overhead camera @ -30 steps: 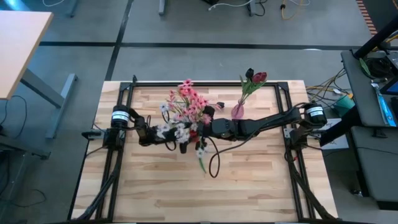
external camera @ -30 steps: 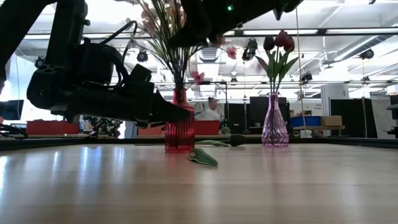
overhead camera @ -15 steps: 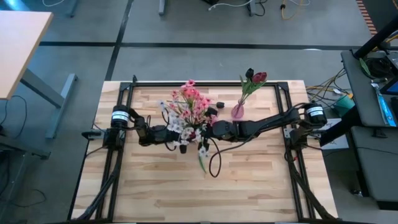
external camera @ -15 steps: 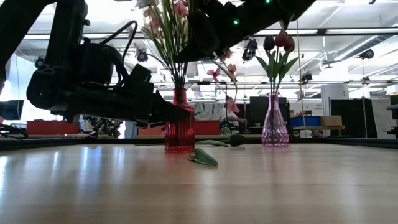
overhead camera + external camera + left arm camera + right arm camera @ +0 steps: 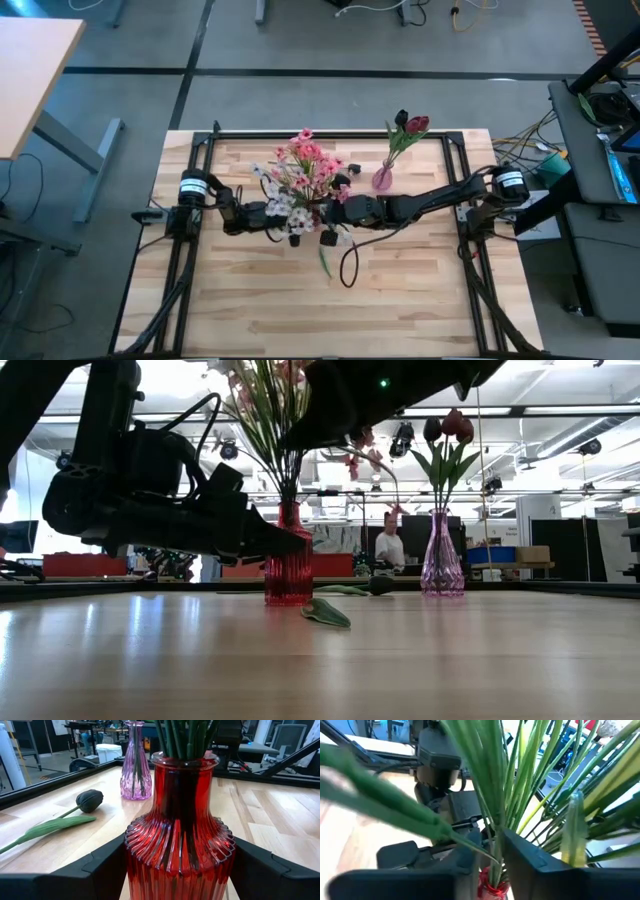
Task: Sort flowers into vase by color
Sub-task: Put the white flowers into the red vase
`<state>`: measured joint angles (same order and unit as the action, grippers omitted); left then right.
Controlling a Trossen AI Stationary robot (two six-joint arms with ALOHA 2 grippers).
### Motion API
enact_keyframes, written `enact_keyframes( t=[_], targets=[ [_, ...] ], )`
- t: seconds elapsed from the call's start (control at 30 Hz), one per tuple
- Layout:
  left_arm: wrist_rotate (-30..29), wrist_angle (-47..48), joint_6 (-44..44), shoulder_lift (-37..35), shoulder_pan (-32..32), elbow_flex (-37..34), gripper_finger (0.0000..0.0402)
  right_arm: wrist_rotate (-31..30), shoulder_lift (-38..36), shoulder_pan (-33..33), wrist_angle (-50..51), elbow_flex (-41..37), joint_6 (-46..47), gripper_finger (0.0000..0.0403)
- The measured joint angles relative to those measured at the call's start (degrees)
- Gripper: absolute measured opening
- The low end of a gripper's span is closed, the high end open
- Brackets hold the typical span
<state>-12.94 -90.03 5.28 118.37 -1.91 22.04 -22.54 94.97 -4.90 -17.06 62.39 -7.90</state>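
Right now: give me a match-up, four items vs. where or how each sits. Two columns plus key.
1. red vase
2. purple vase
3. dark bud flower
4. loose green leaf

A. lying on the table between the two vases
B. holds dark red tulips
C. flanked by the left gripper's fingers
D. on the table in front of the red vase in the low view

1-C, 2-B, 3-A, 4-D

Wooden table point(image 5: 400, 290) carries red vase point(image 5: 289, 565), pink vase point(image 5: 441, 557), loose leaf point(image 5: 327, 612).

Red vase point(image 5: 180, 840) base cut off; right pincer point(image 5: 322, 222) hidden by flowers point(image 5: 305, 170).
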Motion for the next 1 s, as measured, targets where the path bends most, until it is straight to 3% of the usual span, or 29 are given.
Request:
enact_keyframes(
  t=[0.23, 0.43, 0.63, 1.0],
  targets=[
    [0.0, 0.1, 0.7, -0.1, 0.0, 0.0, 0.0278, 0.1, -1.3, -0.5, 0.9, 0.0, 2.0, 0.0154],
    [-0.2, 0.0, 2.6, -0.1, -0.1, 0.0, 0.0278, 0.3, -4.4, -1.7, 4.8, 0.0, 5.6, 0.0197],
    [-0.2, 0.0, 3.3, -0.2, -0.1, 0.0, 0.0279, 0.5, -8.6, -4.3, 8.1, 0.0, 6.6, 0.0216],
    [-0.2, 0.1, 3.7, -0.3, -0.1, 0.1, 0.0280, 0.5, -19.5, -9.4, 13.2, 0.0, 6.4, 0.0215]
  ],
)
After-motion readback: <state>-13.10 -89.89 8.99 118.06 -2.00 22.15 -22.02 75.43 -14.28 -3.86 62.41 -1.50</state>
